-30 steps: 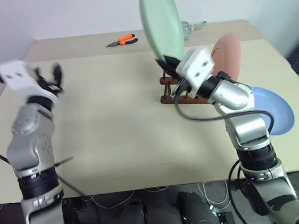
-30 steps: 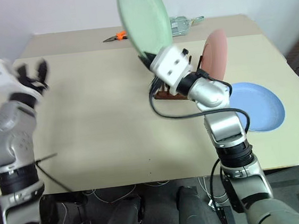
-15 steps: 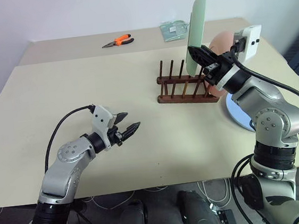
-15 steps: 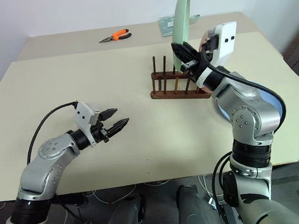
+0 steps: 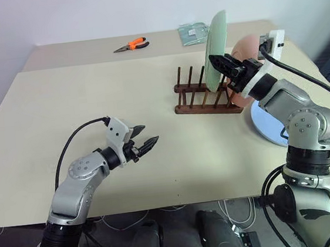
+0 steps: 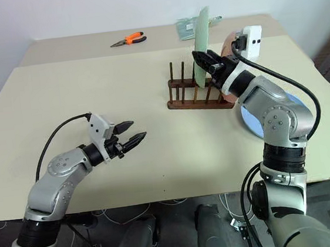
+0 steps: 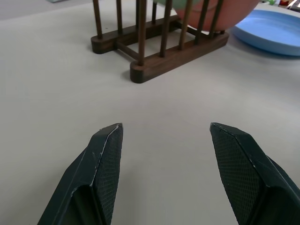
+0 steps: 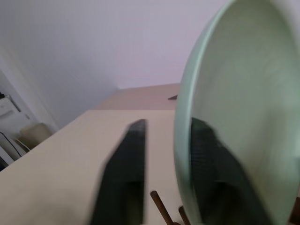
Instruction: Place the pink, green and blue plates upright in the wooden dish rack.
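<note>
Plates are the matter here, three round shallow matte ones in different places. The pale mint green plate [image 5: 216, 48] stands on edge in the small dark brown wooden dish rack [image 5: 204, 94], between the thin upright pegs toward the rack's right end, leaning very slightly. Just beyond it on the robot's right, the salmon pink plate [image 5: 246, 49] also stands upright at the rack's right end (most of it is hidden by the right arm, so its exact slot cannot be told). The light blue plate [image 5: 265, 126] lies flat on the beige tabletop [image 5: 91, 96], just right of the rack and partly under the right forearm.

The right gripper [image 5: 222, 65] is at the green plate's edge, one black finger on each face of it. In the right wrist view a gap shows between the rim [image 8: 185, 117] and the finger [image 8: 124, 168] on one side, so the fingers have parted somewhat; whether the other finger is touching the plate cannot be told.

The left gripper [image 5: 146, 144] hovers low over bare table, well apart from the rack, pointing toward it with its two fingers spread and nothing between them; the left wrist view shows both fingertips [image 7: 110, 140] wide apart over the tabletop.

At the far edge of the table lie orange-handled pliers [image 5: 131, 45] and a clear plastic packet [image 5: 193, 32].
</note>
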